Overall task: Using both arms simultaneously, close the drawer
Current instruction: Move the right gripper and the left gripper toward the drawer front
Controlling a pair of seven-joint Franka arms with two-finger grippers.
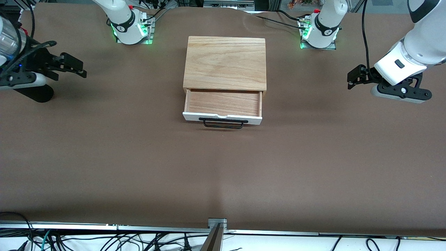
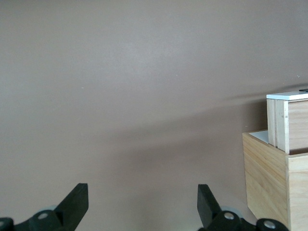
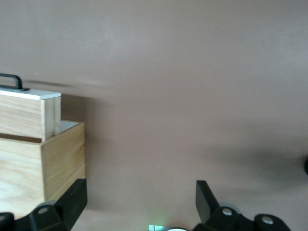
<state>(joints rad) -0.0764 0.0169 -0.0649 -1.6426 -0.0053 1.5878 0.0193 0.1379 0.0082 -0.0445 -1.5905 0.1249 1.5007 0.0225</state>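
Observation:
The drawer (image 1: 223,103) is pulled partly out of its light-wood casing (image 1: 224,62) in the middle of the table. Its white front panel (image 1: 223,118) and black wire handle (image 1: 223,124) face the front camera. My left gripper (image 1: 352,78) is open and empty over the bare table toward the left arm's end. My right gripper (image 1: 75,66) is open and empty over the table toward the right arm's end. The left wrist view shows its open gripper (image 2: 143,202) with the drawer's side (image 2: 288,122) sticking out of the casing (image 2: 269,178). The right wrist view shows its open gripper (image 3: 142,199), the drawer (image 3: 29,113) and its handle (image 3: 12,79).
The brown table cover (image 1: 223,167) spreads around the casing. The right arm's base (image 1: 132,29) and the left arm's base (image 1: 318,35), both with green lights, stand at the table's robot edge. A metal rail with cables (image 1: 216,226) runs along the edge nearest the front camera.

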